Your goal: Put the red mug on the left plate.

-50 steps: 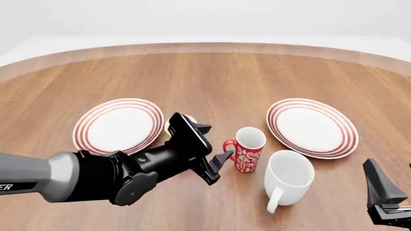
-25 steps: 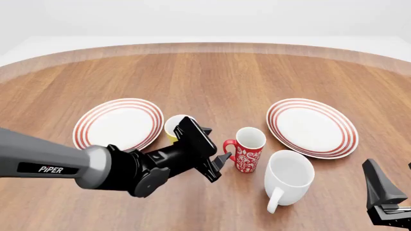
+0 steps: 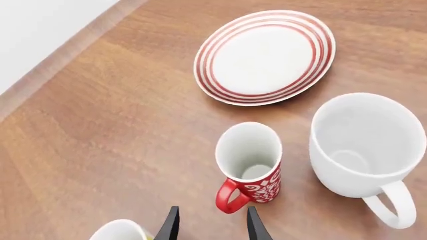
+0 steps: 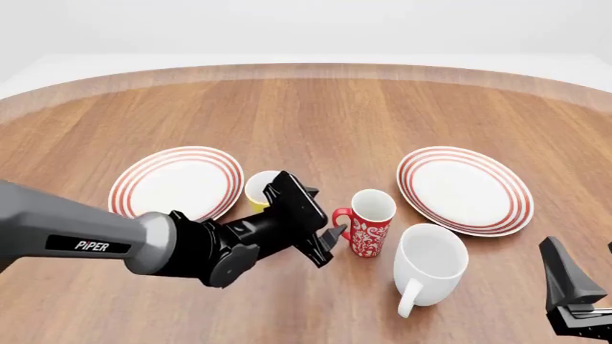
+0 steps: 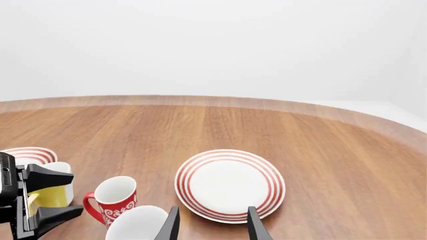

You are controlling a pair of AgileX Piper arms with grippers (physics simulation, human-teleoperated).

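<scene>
The red mug (image 4: 368, 222) stands upright on the table between the two plates, its handle turned toward my left gripper. It also shows in the left wrist view (image 3: 250, 160) and the right wrist view (image 5: 113, 200). The left plate (image 4: 177, 185) lies empty at the left. My left gripper (image 4: 325, 212) is open and empty. Its fingertips (image 3: 253, 227) sit either side of the mug's handle and just short of it, touching nothing. My right gripper (image 4: 580, 251) is open and empty at the near right, away from the mug.
A yellow mug (image 4: 264, 188) stands right behind my left gripper, by the left plate's edge. A bigger white mug (image 4: 428, 264) stands close to the red mug's near right. The right plate (image 4: 466, 190) lies beyond it. Bare wooden table (image 4: 316, 122) stretches away.
My left arm has lowered and edged forward toward the red mug's handle, uncovering the yellow mug. The mugs, the plates and the right arm have not moved.
</scene>
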